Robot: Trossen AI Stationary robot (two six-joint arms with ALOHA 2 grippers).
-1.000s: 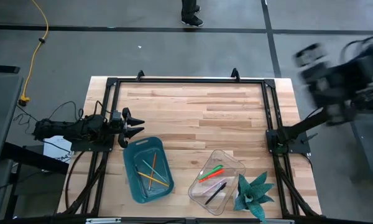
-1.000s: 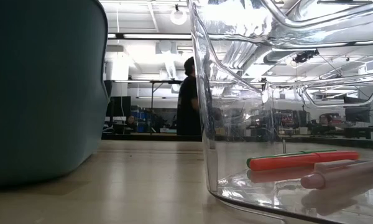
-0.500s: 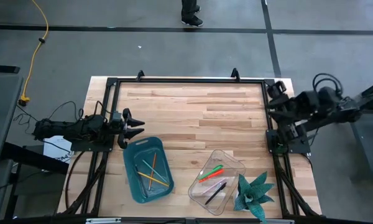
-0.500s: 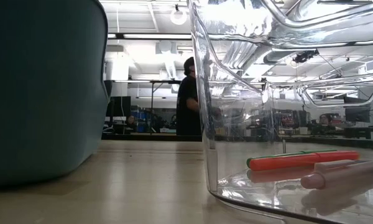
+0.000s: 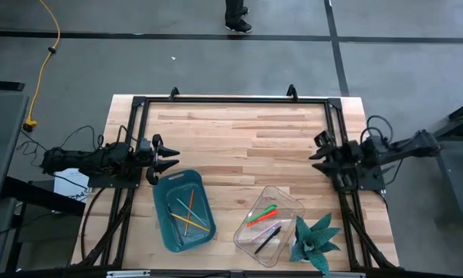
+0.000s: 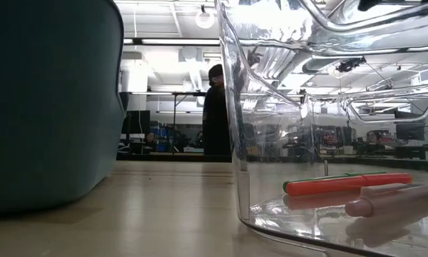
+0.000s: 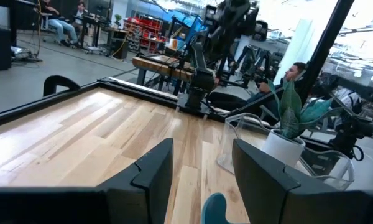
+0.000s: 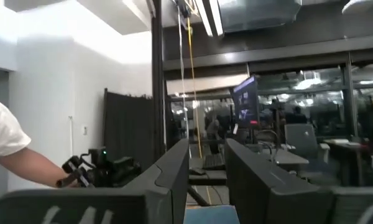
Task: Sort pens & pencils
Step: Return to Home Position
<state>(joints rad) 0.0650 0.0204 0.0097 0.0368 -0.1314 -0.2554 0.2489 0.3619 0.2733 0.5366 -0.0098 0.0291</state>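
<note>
"The right gripper (image 5: pixel 318 153) has just swung back low at its edge of the table, fingers apart, holding nothing."

"The left gripper (image 5: pixel 174 157) waits likewise, spread and empty. Pens (image 5: pixel 261 215) lie in the clear bin (image 5: pixel 293 202), pencils (image 5: pixel 190 215) in the teal bin (image 5: pixel 163 184). Sorting looks finished."

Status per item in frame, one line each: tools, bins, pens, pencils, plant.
left tool: open, empty, at the table's left edge next to the teal bin.
right tool: open, empty, at the table's right edge.
pencils: lying crossed inside the teal bin.
pens: lying inside the transparent bin.
plant: upright, beside the transparent bin.
</note>
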